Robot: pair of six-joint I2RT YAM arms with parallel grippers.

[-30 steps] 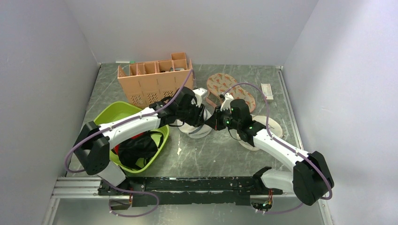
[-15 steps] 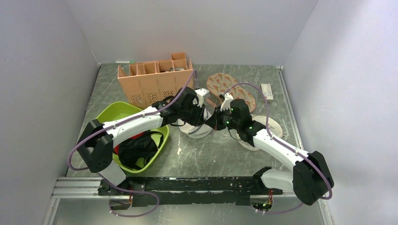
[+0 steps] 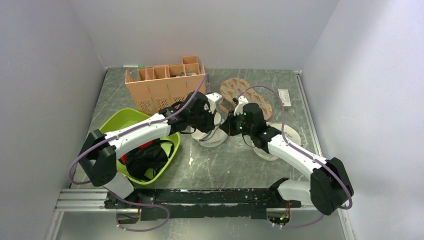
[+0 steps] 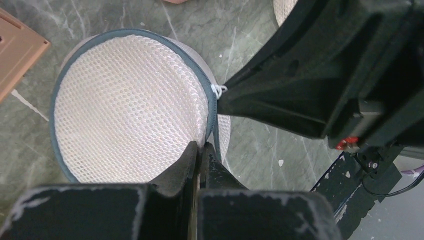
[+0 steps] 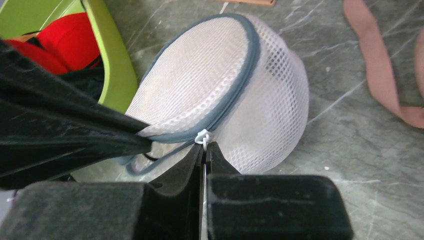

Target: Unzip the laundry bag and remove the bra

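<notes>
a salmon-orange plastic crate point(image 3: 162, 90) with a row of open compartments stands at the back left of the grey marbled table point(image 3: 235, 167), and in front of it, near the left edge, sits a lime-green basin point(image 3: 112, 125) holding a black garment point(image 3: 145, 159) and a red garment point(image 5: 75, 35). a tan, patterned sole-shaped piece lies towards the back right with a small white label point(image 3: 284, 96) just beyond it. a round cream mesh bag point(image 3: 291, 134) rests nearer the front right.
</notes>
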